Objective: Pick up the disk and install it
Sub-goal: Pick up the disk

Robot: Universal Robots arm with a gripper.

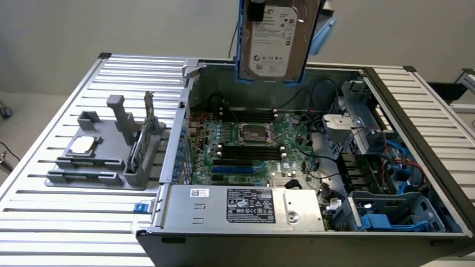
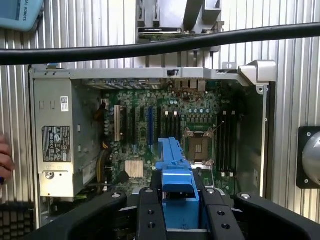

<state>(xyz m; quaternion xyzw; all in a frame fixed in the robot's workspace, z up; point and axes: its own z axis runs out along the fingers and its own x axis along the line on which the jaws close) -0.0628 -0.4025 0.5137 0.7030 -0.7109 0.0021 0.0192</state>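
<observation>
Overhead, the disk [image 1: 276, 41] runs off the top of the exterior view, so its upper end is cut off. From the wrist, its blue carrier [image 2: 176, 165] sits clamped between the black fingers [image 2: 150, 212] of the gripper [image 2: 179, 205]. It hangs upright above the far side of the open computer case [image 1: 297, 250], long axis vertical, with its white label facing outward.

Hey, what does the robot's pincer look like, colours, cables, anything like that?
The pincer is matte black: two flat, bar-like fingers dotted with small round screw holes, with broader angled black housing on either side carrying silver screws. A thick black cable crosses the wrist view.
</observation>
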